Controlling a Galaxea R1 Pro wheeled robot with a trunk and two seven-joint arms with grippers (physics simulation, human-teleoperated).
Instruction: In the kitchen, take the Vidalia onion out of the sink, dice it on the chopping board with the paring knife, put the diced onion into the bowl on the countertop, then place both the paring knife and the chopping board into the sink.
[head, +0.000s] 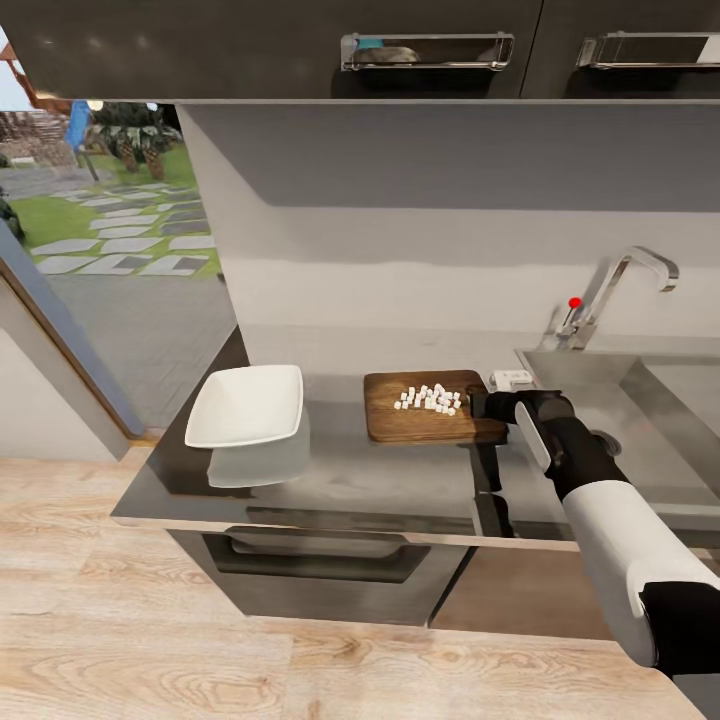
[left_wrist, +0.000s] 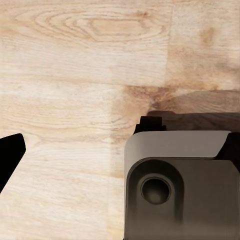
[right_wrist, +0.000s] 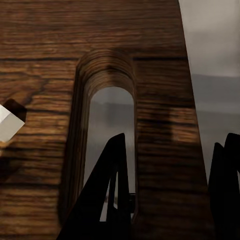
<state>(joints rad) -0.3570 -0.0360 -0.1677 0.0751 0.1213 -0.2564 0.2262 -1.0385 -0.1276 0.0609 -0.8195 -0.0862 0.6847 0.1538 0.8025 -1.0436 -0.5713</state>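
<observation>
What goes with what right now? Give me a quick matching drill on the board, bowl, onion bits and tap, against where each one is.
Things:
1. chopping board
2. bowl
3. diced onion
4. tap

Places or states:
A. piled on the board
B. at the back of the sink, with a red dot
C. empty, on the countertop left of the board
D. between bowl and sink, handle slot end at the right gripper

Pairs: 1-D, 2-C, 3-A, 4-B
</observation>
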